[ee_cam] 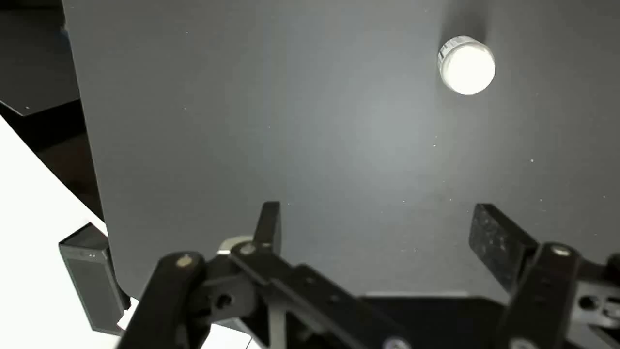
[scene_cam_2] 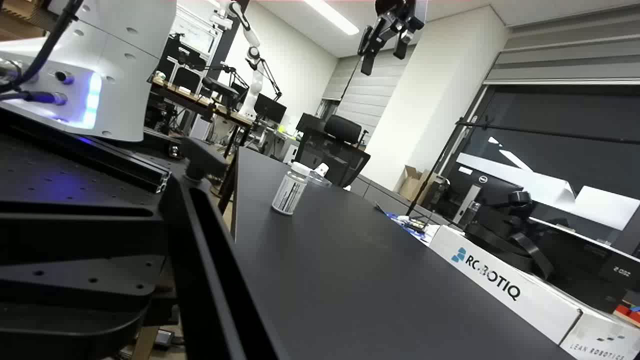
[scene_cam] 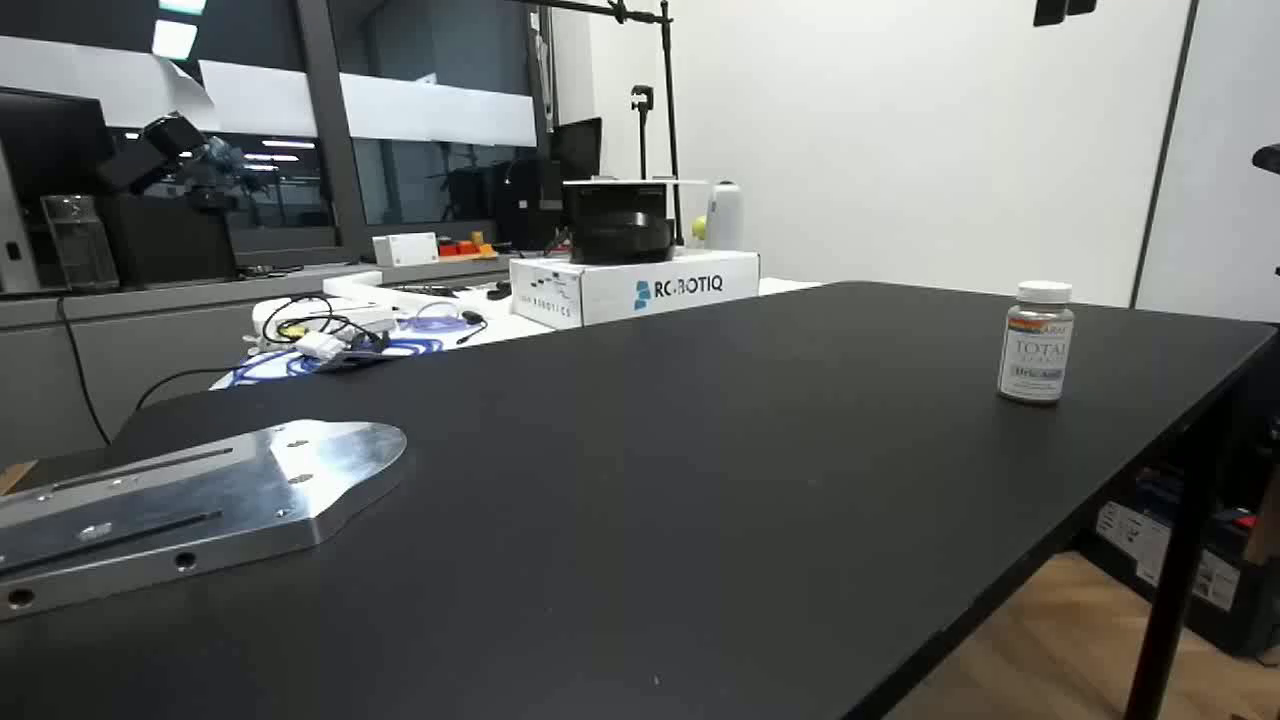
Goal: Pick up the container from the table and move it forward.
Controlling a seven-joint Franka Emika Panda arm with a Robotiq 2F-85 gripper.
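The container, a small jar with a white cap and pale label, stands upright on the black table in both exterior views [scene_cam: 1036,345] [scene_cam_2: 290,190]. The table's bare top [scene_cam: 700,500] also shows in an exterior view [scene_cam_2: 360,290] and in the wrist view [ee_cam: 242,121]. In the wrist view the container [ee_cam: 466,68] is at the upper right, seen from above, ahead of the fingers and apart from them. My gripper [ee_cam: 378,206] is open with nothing between its fingers. It hangs high above the table in an exterior view [scene_cam_2: 384,62].
A grey metal plate [scene_cam: 200,490] lies at the table's near left. A white printed box [scene_cam: 670,285] with black gear on top stands beside the table, also in an exterior view [scene_cam_2: 500,280]. A clear item with a white cap [scene_cam_2: 320,176] shows behind the container.
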